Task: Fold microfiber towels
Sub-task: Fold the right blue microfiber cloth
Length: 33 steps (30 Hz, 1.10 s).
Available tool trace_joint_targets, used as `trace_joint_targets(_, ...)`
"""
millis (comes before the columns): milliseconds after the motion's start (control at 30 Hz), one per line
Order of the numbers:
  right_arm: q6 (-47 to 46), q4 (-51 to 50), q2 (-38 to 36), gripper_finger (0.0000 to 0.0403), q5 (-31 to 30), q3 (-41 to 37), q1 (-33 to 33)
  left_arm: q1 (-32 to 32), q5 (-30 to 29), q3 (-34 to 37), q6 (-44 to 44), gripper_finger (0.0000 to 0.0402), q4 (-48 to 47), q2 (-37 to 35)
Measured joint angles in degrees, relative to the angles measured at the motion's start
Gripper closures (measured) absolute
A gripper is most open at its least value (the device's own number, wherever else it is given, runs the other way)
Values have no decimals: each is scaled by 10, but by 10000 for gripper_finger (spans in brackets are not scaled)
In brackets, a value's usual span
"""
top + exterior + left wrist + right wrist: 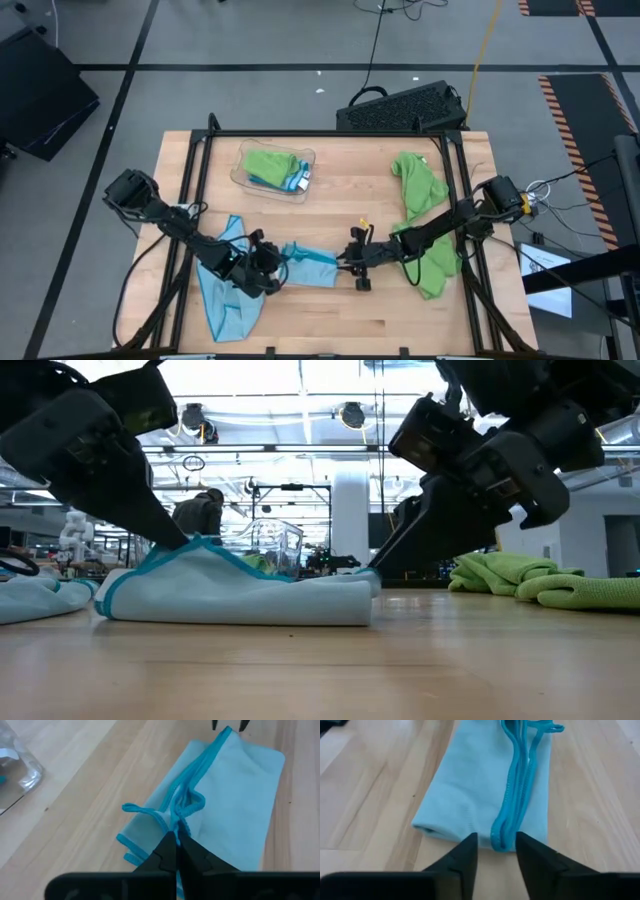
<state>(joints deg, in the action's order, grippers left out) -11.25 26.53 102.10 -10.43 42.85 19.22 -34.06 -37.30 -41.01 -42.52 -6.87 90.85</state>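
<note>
A folded light blue microfiber towel with teal edging [312, 266] lies near the middle front of the light wooden tabletop [330, 200], between the two arms. Left hand [176, 837] is pressed together, pinching the towel's bunched teal hem at one end. Right hand [496, 845] is at the opposite end, fingers [465, 851] spread, straddling the hem edge without gripping it. A second light blue cloth [228, 300] lies spread under the left arm, near the front left. A rumpled lime green microfiber towel [425, 215] lies on the right side, partly under the right arm. A clear plastic tray [272, 170] at the back holds green and blue cloths.
</note>
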Motion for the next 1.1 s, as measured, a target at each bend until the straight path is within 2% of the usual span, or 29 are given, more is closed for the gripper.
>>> trace_joint_targets(100, 12, -4, 0, 244, 0, 0, 0, 0, 0, 0, -1, 396, 0, 0)
trace_joint_targets(200, 21, -5, 1, 245, 0, 0, -1, 0, -1, 0, -1, 393, 0, 0)
trace_joint_targets(267, 27, 3, 7, 267, 1, 0, -3, 0, -1, 0, -1, 397, 0, 0)
trace_joint_targets(433, 30, 22, 23, 370, 25, 0, -19, 0, -1, 0, -3, 393, -1, 0)
trace_joint_targets(500, 30, 21, 23, 393, 32, 0, -25, 0, -1, 0, -3, 396, -1, 0)
trace_joint_targets(833, 56, 29, -19, 397, 29, 0, -29, -19, -21, -1, 10, 397, 3, -18)
trace_joint_targets(1100, 60, 11, -18, 400, 28, 0, -50, -12, -43, 2, -48, 397, -46, -18)
